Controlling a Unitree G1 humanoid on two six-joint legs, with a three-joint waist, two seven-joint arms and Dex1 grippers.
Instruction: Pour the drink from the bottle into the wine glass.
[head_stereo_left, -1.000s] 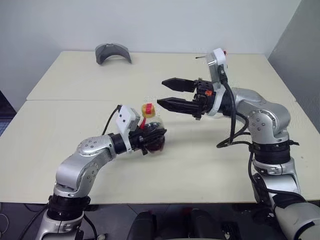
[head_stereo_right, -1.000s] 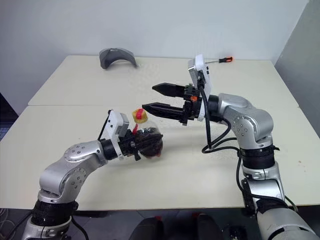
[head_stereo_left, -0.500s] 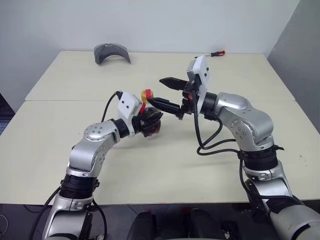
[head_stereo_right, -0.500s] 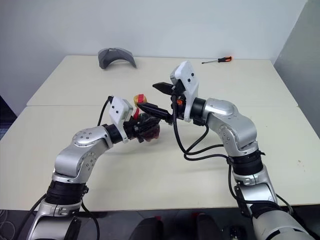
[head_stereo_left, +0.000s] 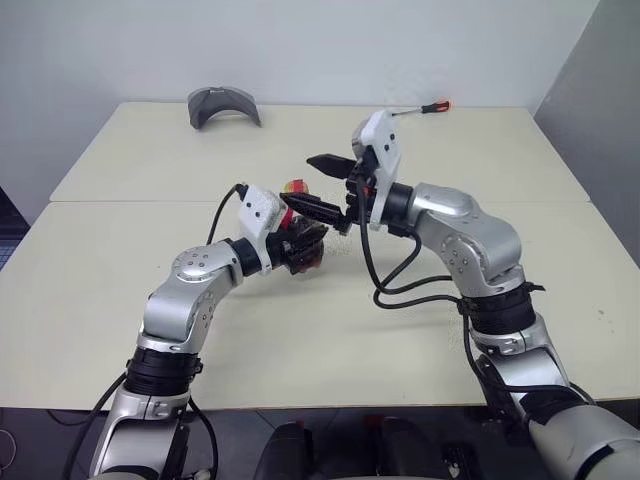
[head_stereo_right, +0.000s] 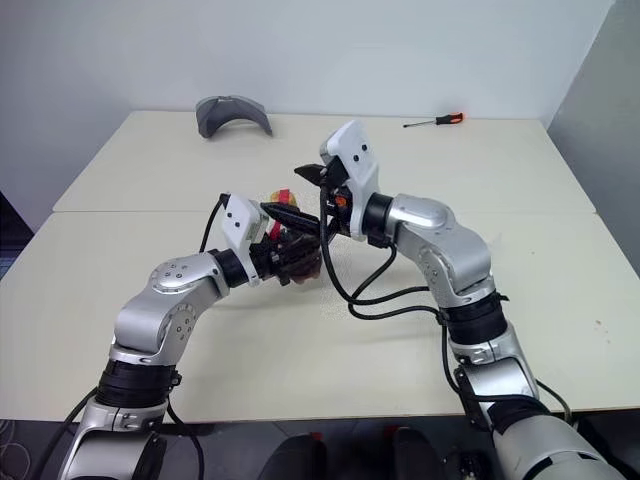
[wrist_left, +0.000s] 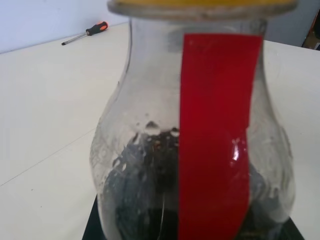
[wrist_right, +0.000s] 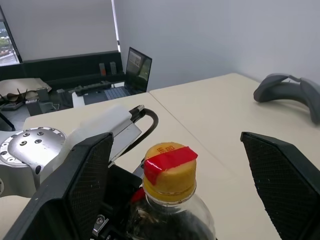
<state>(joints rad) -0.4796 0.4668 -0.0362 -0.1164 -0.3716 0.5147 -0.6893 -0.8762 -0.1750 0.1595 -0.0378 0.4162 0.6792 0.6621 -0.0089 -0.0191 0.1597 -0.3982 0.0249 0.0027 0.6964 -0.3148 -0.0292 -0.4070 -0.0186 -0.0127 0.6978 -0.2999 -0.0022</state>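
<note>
Plenty of bare surface (head_stereo_left: 330, 330) around. Left gripper (head_stereo_left: 300, 245) clenched on the bottle (head_stereo_left: 300, 240), upright above the surface; right gripper (wrist_right: 175, 180) spread wide, fingers (wrist_right: 87, 185) flanking the yellow cap (wrist_right: 169, 167), apart from it.

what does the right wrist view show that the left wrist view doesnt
Only the right wrist view: the right hand open, its fingers either side of the yellow cap, the left arm's wrist, a laptop on a desk behind, and a grey curved object on the table.
Only the left wrist view: a screwdriver lying on the table, and the dark drink low in the bottle.
Both: the bottle with its red strip, and the cream table.
</note>
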